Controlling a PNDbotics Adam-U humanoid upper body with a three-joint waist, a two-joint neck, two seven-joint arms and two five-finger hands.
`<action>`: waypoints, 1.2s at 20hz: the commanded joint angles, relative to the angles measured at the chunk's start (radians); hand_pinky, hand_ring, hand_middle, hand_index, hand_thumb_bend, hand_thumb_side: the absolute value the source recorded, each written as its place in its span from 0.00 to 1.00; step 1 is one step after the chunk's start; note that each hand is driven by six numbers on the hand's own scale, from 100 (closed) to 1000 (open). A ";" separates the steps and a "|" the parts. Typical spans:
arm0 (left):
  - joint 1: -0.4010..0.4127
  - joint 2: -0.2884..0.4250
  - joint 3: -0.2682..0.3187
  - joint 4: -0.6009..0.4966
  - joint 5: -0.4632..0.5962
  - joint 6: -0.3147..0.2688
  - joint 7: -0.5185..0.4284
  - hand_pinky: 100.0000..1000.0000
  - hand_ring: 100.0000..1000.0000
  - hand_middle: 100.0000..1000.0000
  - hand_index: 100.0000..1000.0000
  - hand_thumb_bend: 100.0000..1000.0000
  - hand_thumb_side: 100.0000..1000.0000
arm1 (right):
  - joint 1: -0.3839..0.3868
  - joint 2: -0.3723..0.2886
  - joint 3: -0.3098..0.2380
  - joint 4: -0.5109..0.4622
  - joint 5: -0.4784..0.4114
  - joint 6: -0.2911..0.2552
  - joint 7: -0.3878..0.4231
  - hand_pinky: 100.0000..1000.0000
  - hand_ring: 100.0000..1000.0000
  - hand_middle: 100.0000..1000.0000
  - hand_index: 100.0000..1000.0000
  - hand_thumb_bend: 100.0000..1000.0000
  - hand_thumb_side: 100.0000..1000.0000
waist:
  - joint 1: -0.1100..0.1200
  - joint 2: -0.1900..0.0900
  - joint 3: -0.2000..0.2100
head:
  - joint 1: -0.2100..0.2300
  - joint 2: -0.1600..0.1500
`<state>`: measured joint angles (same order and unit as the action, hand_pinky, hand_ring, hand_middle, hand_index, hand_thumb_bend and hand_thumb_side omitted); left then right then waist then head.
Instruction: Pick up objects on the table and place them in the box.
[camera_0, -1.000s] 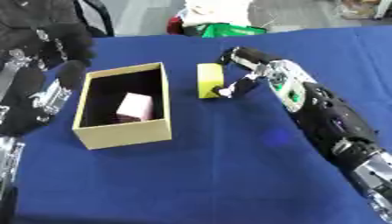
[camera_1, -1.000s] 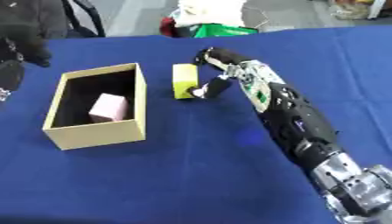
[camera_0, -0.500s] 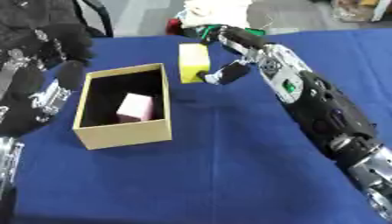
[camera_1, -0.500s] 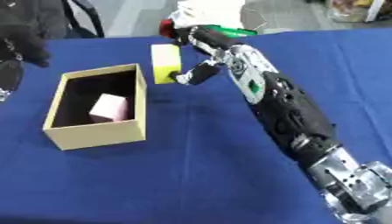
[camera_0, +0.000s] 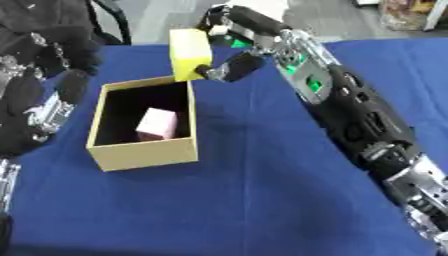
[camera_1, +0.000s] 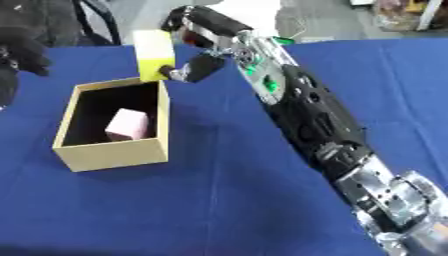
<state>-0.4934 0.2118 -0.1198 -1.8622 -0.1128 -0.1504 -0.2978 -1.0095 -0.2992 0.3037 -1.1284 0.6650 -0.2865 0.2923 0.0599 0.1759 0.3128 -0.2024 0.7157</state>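
Nearest, blue-covered desk (camera_0: 262, 200). On it, tan box (camera_0: 144, 152), open top, pink block (camera_0: 157, 124) lying inside. Left hand (camera_0: 52, 107) at the view's left edge beside the box; cannot tell how its fingers stand. Farther back, right hand (camera_0: 229, 47) has fingers and thumb curled on yellow block (camera_0: 190, 54), held in the air above the box's far right corner.
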 joint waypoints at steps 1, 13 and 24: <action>-0.019 0.004 -0.002 -0.028 0.010 -0.003 -0.007 0.60 0.63 0.63 0.81 0.26 0.58 | -0.035 0.027 0.013 -0.018 -0.013 -0.012 0.028 0.86 0.80 0.72 0.55 0.16 0.32 | 0.003 -0.019 0.010 | -0.013 -0.004; -0.024 -0.006 -0.001 -0.047 0.023 0.000 -0.013 0.60 0.63 0.62 0.81 0.27 0.58 | -0.004 0.120 0.056 0.042 0.058 -0.089 0.174 0.87 0.81 0.73 0.58 0.16 0.34 | 0.004 -0.014 0.033 | -0.023 -0.012; -0.022 -0.009 -0.001 -0.042 0.023 0.001 -0.015 0.60 0.63 0.62 0.81 0.26 0.58 | 0.004 0.124 0.044 0.068 0.229 -0.002 0.018 0.87 0.81 0.73 0.70 0.25 0.38 | 0.003 -0.009 0.032 | -0.024 -0.014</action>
<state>-0.5018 0.1944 -0.1259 -1.8886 -0.0965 -0.1477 -0.3105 -0.9878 -0.1731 0.3514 -1.0557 0.8709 -0.2949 0.3302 0.0604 0.1794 0.3441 -0.2241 0.7108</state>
